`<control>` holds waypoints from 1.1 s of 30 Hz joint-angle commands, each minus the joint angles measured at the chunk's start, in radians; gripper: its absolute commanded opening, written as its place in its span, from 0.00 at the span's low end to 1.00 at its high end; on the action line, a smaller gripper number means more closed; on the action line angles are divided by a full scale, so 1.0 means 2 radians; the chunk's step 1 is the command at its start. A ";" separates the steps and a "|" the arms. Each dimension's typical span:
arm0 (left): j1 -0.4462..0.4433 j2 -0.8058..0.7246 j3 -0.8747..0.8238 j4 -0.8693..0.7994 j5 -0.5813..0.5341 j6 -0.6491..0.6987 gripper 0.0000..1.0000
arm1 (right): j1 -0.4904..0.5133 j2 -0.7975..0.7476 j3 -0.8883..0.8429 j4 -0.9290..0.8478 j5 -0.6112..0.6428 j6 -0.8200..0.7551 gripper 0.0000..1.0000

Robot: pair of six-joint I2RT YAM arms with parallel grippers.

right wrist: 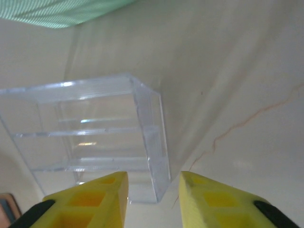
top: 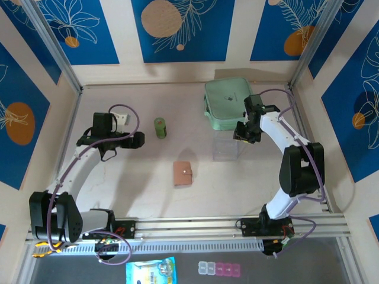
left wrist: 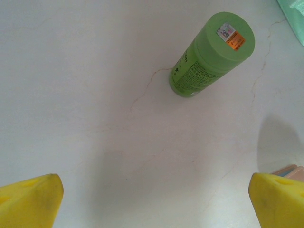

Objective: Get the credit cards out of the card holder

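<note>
Yellow fingertips (left wrist: 29, 199) were the closest thing in my left wrist view. They sat far apart, so my left gripper (left wrist: 152, 202) was wide open with nothing but bare table (left wrist: 95, 95) between them. My right gripper (right wrist: 153, 199) had a narrower gap, but it was open too and holding nothing.

The card holder (top: 183, 174) lay flat and snapped shut, off to the right of my left gripper and a bit back toward my bases, well apart from both grippers. A tan-pink sliver (left wrist: 287, 169) just above my left gripper's right fingertip was probably its edge. My guess was the cards were inside, since the flap was closed. Lying flat with the snap up made sense, because the tab would have to be popped first.

Ahead of my left gripper stood a green bottle (left wrist: 209, 52), upright and near but not touching. Just in front of my right gripper was the clear box (right wrist: 95, 128), with the mint-green pouch (right wrist: 57, 12) beyond it.

As for writing, the bottle had an orange and white sticker on its cap and black print down its side, all too small to read. The pouch had a small dark mark on top in the overhead view, which I couldn't read either.
</note>
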 commanded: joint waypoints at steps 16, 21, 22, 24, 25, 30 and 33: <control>-0.002 0.002 0.006 -0.006 -0.008 0.017 1.00 | -0.004 0.058 0.003 0.030 -0.031 -0.045 0.17; -0.002 0.001 0.006 -0.006 -0.006 0.016 1.00 | 0.004 0.055 -0.002 0.025 -0.019 -0.043 0.12; -0.002 0.001 0.006 -0.006 -0.006 0.016 1.00 | 0.007 0.053 -0.002 0.025 -0.018 -0.042 0.11; -0.002 0.001 0.006 -0.007 -0.004 0.016 1.00 | 0.011 0.049 -0.004 0.023 -0.017 -0.038 0.11; -0.002 0.001 0.006 -0.006 -0.004 0.016 1.00 | 0.013 0.048 -0.003 0.023 -0.016 -0.036 0.11; -0.002 -0.004 0.005 -0.006 -0.004 0.015 1.00 | 0.031 0.049 0.010 0.011 -0.007 -0.023 0.08; -0.002 -0.006 0.004 -0.006 -0.001 0.014 1.00 | 0.052 0.053 0.030 0.003 -0.006 -0.010 0.07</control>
